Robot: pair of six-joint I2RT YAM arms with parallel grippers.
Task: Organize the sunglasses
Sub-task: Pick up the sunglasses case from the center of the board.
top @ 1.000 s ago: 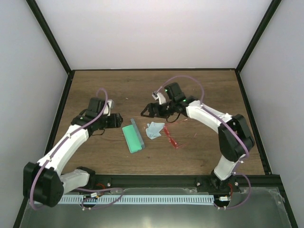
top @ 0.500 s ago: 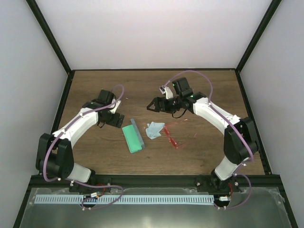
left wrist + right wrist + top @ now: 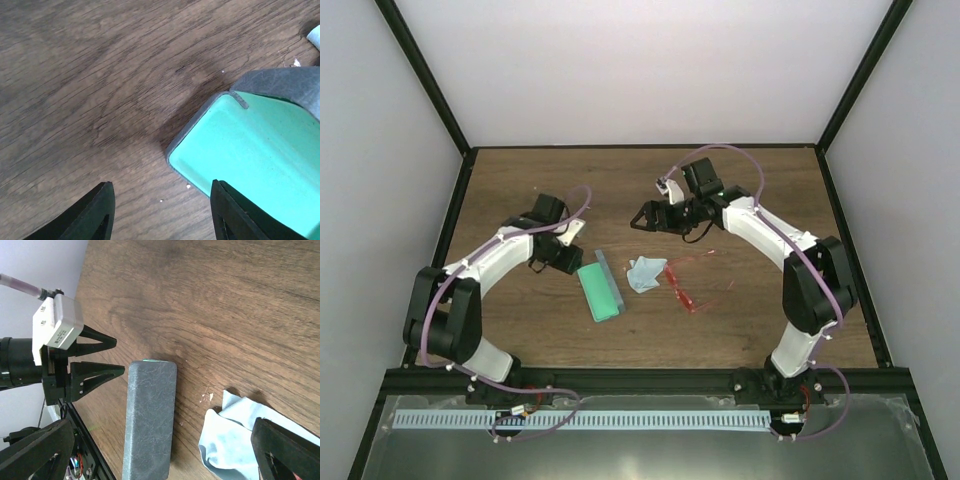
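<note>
Fingers [image 3: 95, 212] of the left gripper [image 3: 161, 200] stand parted and empty beside a corner of the open case [image 3: 260, 165]; the right gripper [image 3: 638, 218] gapes wide, empty. Red sunglasses [image 3: 682, 290] lie on the table [image 3: 740, 325], just right of the blue cloth [image 3: 645, 273].

Wooden counter [image 3: 560, 340] of dark brown grain, enclosed by plain white panels: a far wall [image 3: 640, 70], a left wall [image 3: 370, 200] and a right wall [image 3: 915, 200]. Black frame bars [image 3: 428, 80] follow the panel joints and the counter's edges. At the near side, a black rail [image 3: 650, 377] borders a dull grey metal ledge [image 3: 650, 455] bearing a white slotted strip [image 3: 640, 420]. Lighting is even and diffuse; shadows are soft.
</note>
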